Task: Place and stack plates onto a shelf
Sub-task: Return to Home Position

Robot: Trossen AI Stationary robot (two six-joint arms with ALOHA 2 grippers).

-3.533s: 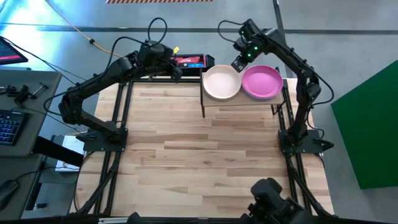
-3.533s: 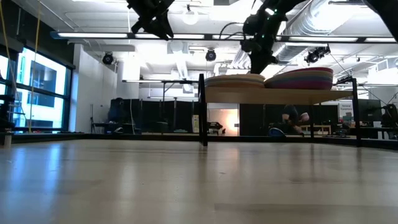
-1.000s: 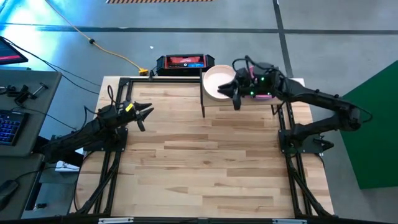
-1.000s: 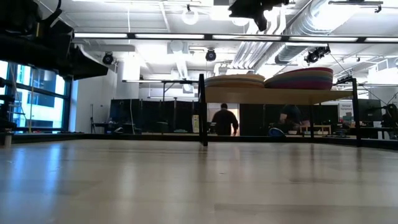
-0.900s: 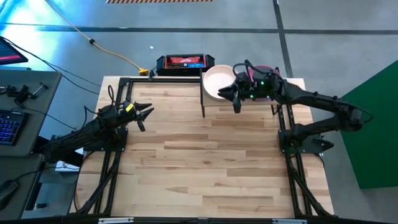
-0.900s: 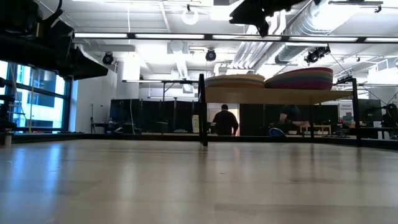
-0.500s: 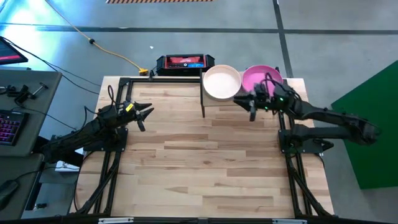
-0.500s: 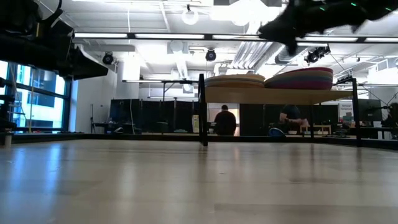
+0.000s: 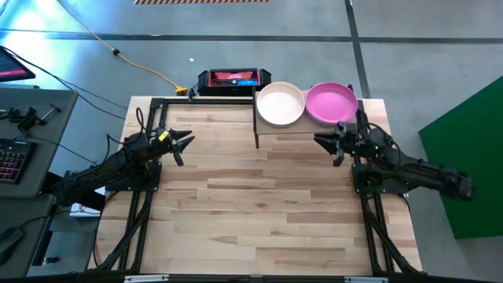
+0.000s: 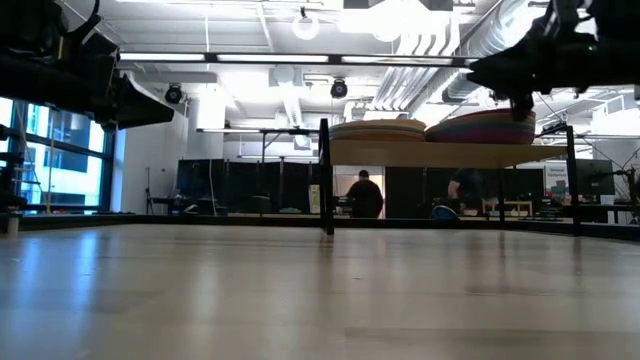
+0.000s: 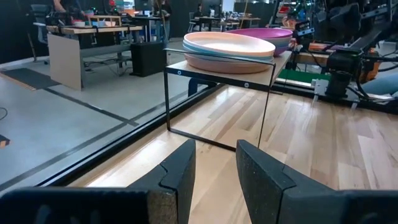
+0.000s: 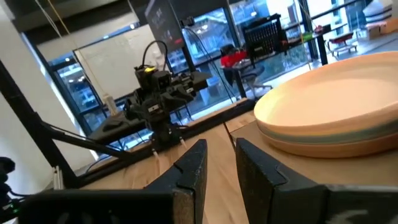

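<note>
The shelf point(image 9: 302, 129) stands at the far edge of the desk point(image 9: 251, 204), by its far right corner. It carries two piles of plates side by side, and they fill its width. The cream-topped stack point(image 9: 280, 104) sits on the end nearer the middle of the desk. The magenta-topped stack point(image 9: 331, 103) sits on the end nearer the right edge. I judge the plates are piled in two columns because the board only has room for two. From desk level both stacks show several coloured layers, and I cannot count them. No plate lies on the desk itself, so the stacking looks finished to me.

My left hand point(image 9: 182, 142) hangs over the desk near the left edge, well apart from the shelf. Its fingers point(image 11: 177, 180) stand a narrow gap apart, with nothing between them. My right hand point(image 9: 325, 143) hovers just in front of the shelf, near the right edge. Its fingers point(image 12: 189, 171) are also slightly parted, empty, and touching nothing. I judge both arms are folded low to keep clear of the stacks.
</note>
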